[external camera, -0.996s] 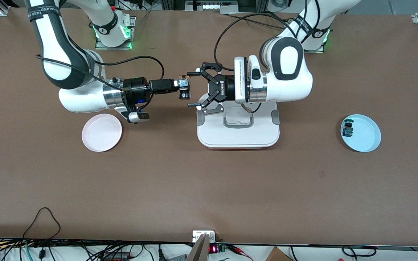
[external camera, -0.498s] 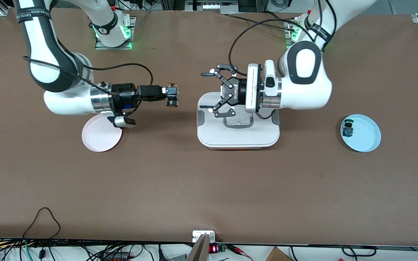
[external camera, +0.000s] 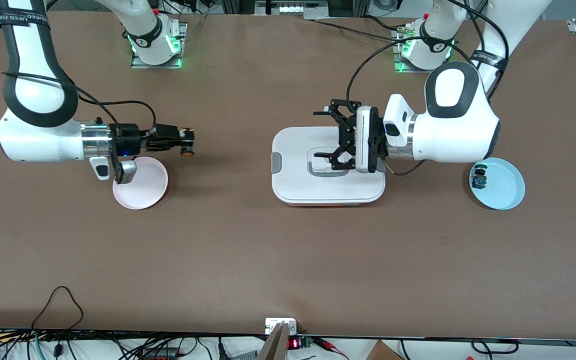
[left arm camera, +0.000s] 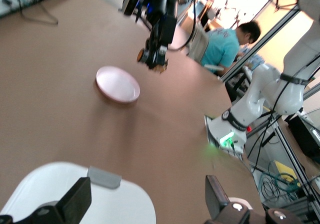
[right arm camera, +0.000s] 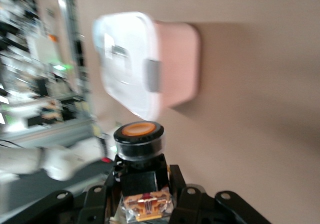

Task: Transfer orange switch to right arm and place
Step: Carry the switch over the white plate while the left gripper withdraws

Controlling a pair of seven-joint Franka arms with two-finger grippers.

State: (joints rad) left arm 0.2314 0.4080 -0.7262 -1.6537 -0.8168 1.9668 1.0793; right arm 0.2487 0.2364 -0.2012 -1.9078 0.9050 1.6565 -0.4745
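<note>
The orange switch (external camera: 186,151), black-bodied with a round orange cap, is clamped in my right gripper (external camera: 184,143), which is shut on it. The hand hangs over bare table just off the rim of the pink plate (external camera: 140,186). In the right wrist view the switch (right arm camera: 139,140) stands between the black fingers (right arm camera: 187,196), cap outward. My left gripper (external camera: 321,134) is open and holds nothing, hovering over the white lidded box (external camera: 293,187). In the left wrist view its fingertips (left arm camera: 76,203) are spread wide, and the switch (left arm camera: 142,56) shows far off, above the pink plate (left arm camera: 117,84).
A light blue plate (external camera: 505,190) toward the left arm's end holds a small green-capped part (external camera: 479,178). The white box (right arm camera: 125,59) with grey latches sits mid-table, its corner (left arm camera: 75,194) under the left hand. Cables trail along the table's near edge.
The two grippers have drawn apart. The right one carried the switch toward the pink plate. The left one, still open, pulled back over the box toward its own end.
</note>
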